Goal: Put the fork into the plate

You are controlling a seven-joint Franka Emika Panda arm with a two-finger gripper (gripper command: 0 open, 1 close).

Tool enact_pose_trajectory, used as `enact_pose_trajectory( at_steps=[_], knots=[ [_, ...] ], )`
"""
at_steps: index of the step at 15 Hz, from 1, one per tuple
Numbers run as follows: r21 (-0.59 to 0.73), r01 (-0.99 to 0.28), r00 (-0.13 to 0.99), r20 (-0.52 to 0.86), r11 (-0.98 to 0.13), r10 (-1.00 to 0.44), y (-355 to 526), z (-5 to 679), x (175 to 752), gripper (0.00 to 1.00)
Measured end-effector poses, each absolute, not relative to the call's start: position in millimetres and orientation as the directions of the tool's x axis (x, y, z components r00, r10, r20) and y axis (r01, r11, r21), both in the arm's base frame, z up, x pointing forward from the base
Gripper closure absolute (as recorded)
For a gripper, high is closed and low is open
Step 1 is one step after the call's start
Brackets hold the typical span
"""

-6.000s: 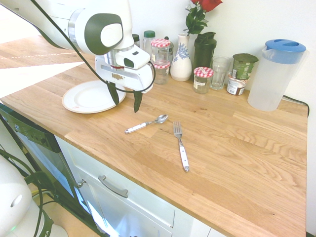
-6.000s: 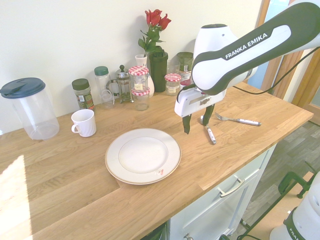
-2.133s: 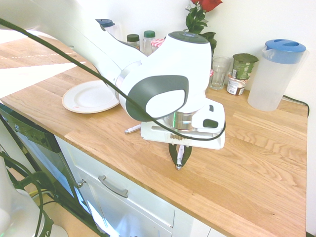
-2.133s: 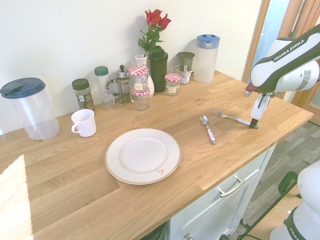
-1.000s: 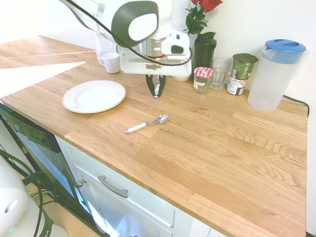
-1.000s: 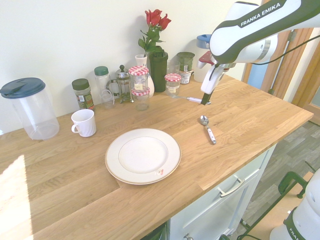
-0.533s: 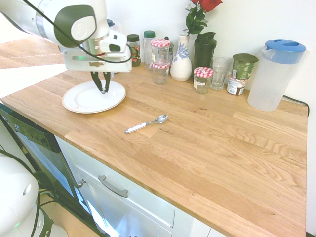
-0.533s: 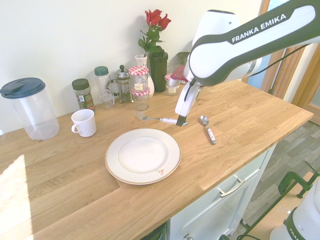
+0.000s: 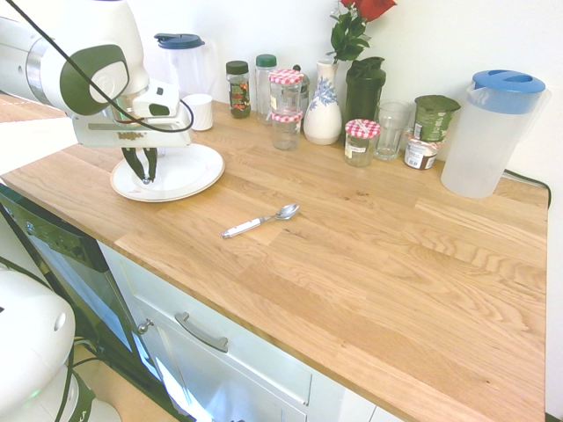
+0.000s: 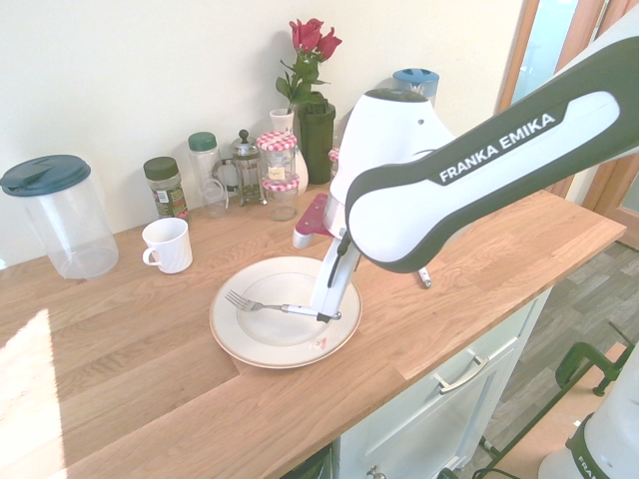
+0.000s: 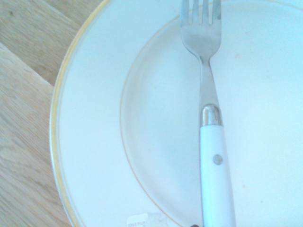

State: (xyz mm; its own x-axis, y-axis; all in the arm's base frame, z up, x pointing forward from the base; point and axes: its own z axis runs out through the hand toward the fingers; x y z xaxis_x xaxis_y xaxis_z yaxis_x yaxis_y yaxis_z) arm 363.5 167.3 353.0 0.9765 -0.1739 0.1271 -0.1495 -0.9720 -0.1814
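Observation:
The fork (image 10: 262, 304) has silver tines and a white handle. It is held roughly level, low over the middle of the plate (image 10: 258, 350), tines pointing towards the mug side. My gripper (image 10: 327, 316) is shut on the end of the fork's handle, above the plate's near-right part. In the first exterior view the gripper (image 9: 143, 178) hangs over the plate (image 9: 192, 170) and the fork is hard to make out. The wrist view shows the fork (image 11: 209, 97) lying across the plate (image 11: 94, 142). I cannot tell whether the fork touches the plate.
A white-handled spoon (image 9: 262, 221) lies on the wooden counter to the right of the plate. A white mug (image 10: 167, 244), a clear jug (image 10: 60, 215), jars, a vase of roses (image 10: 310, 60) and a blue-lidded pitcher (image 9: 488, 132) line the back wall.
The gripper has carried the fork leftwards from over the counter near the jars to above the plate, and has come down low over it. It stays shut on the handle.

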Motion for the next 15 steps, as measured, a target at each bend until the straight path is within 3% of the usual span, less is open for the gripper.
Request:
enact_pose_trajectory(
  at_steps=[4,5,15],
  knots=[
    [-0.175,-0.156,0.977,0.118,-0.972,-0.178,166,339,367,1.0],
    [-0.172,-0.156,0.977,0.118,-0.973,-0.178,166,338,368,0.0],
    [-0.17,-0.171,0.974,0.119,-0.97,-0.192,159,338,372,0.0]
  ],
)
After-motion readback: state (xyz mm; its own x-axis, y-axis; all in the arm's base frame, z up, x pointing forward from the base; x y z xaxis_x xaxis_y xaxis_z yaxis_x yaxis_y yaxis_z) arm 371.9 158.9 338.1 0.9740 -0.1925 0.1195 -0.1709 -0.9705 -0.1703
